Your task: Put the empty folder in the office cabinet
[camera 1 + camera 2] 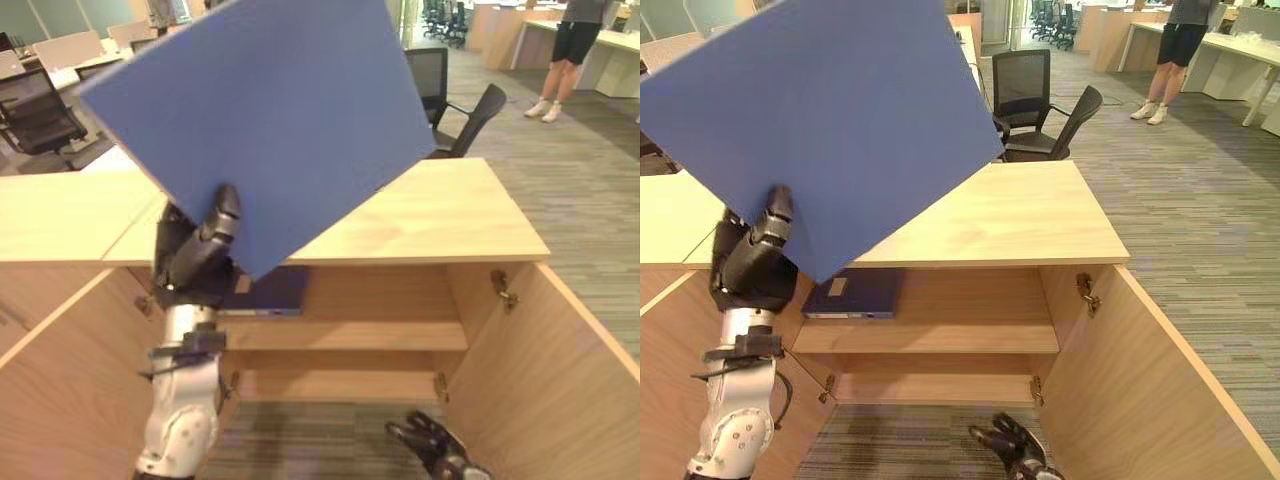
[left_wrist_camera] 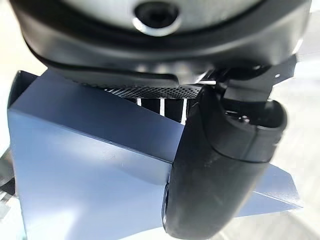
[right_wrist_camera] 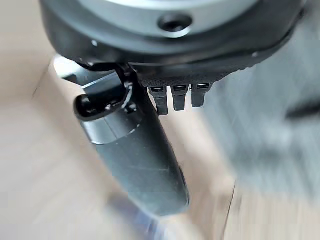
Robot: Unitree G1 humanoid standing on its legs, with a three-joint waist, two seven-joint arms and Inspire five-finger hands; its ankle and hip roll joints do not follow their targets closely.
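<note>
the left hand [image 1: 205, 245] pinches the lower corner of the blue folder [image 1: 265, 120], held tilted above the open cabinet's [image 1: 440, 215] top at its left end, while the right hand [image 1: 432, 445] hangs low before the shelves, fingers relaxed and empty.

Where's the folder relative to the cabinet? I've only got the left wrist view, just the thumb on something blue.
Observer: The left hand holds the blue folder tilted, up above the cabinet top, not inside.
Operator: Are the doors open?
Observer: Yes, the right door stands swung out and both shelves show.
Operator: Anything on the shelves?
Observer: A dark blue book or folder lies flat at the left of the upper shelf; the rest of that shelf is bare. The right hand hangs low before the cabinet, holding nothing.
</note>
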